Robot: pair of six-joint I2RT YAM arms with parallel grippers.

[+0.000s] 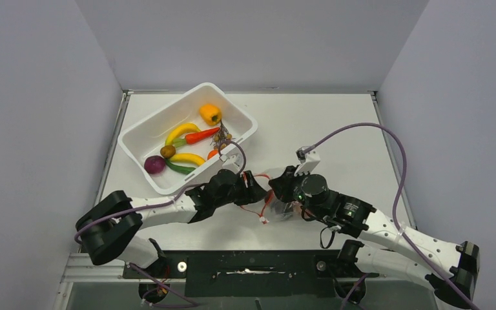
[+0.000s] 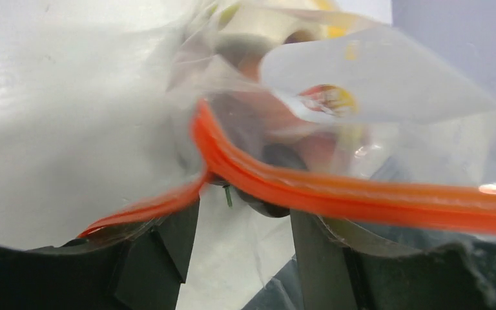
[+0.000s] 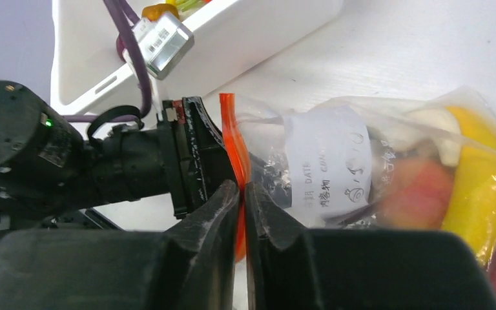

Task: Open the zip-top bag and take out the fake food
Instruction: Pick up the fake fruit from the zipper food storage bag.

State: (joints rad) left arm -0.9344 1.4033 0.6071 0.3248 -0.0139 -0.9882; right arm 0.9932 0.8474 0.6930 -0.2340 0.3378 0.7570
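R gripper [image 3: 242, 194] pinched shut on orange strip [image 3: 232, 129] of zip-top bag [image 3: 326, 161]. L gripper [image 2: 242, 245] jaws apart at bag mouth, no sure grip. Best pull lips opposite ways, slow, bag low on table [image 1: 336, 129]. Fake food [image 3: 484, 174] inside bag. White tub [image 1: 161, 111] holds more toy fruit [image 1: 187, 132].

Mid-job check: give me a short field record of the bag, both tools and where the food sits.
bag: zip-top bag between the two tools, near the white tub
zip strip: orange, whether parted cannot be told
right tool: shut on the zip strip
left tool: jaws apart, strip across its tips
fake food: yellow and reddish pieces inside the bag
tub contents: several toy fruits and vegetables
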